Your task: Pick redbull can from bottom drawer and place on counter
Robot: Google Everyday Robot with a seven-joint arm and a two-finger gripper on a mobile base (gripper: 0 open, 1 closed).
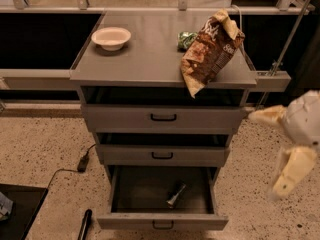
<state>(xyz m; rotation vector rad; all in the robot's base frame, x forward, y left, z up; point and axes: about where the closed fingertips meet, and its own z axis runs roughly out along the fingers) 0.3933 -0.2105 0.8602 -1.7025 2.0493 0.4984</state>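
The redbull can (176,194) lies on its side in the bottom drawer (131,190), right of the middle and near the front. That drawer is pulled out. The counter (150,51) is the grey top of the cabinet. My gripper (275,149) hangs in the air to the right of the cabinet, level with the middle drawers and well away from the can. Its cream fingers (290,173) are spread open with nothing between them.
On the counter stand a white bowl (111,37) at the left, a brown chip bag (211,50) overhanging the front right edge, and a small green wrapper (186,39) behind it. Both upper drawers (163,117) are slightly open. A cable and dark objects (84,161) lie on the floor at left.
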